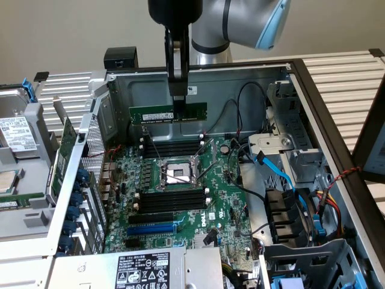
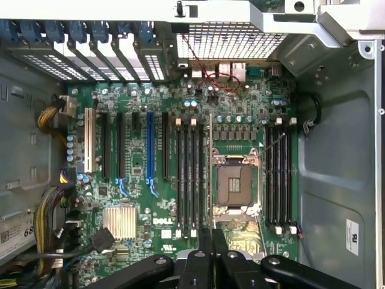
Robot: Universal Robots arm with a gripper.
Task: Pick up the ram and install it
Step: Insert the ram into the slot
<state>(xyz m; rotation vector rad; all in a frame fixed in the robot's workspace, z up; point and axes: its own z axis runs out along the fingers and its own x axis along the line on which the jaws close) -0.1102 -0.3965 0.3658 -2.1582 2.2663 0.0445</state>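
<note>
Green, stiff, probably light but fragile ram (image 1: 153, 114), clenched mid-length by pincer (image 1: 178, 105) (best by edges, not chips), hanging above motherboard (image 1: 224, 198).

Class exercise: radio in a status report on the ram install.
Gripper shut on the ram, held level above the motherboard. Not yet seated. Memory slots look empty, nothing seen blocking them.

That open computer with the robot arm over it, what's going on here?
A robot arm is putting a memory stick into a computer. Its jaws are shut on the ram stick, holding it level in the air above the green motherboard inside the open case. The long black memory slots beside the processor socket look empty, so the stick is not yet installed.
</note>
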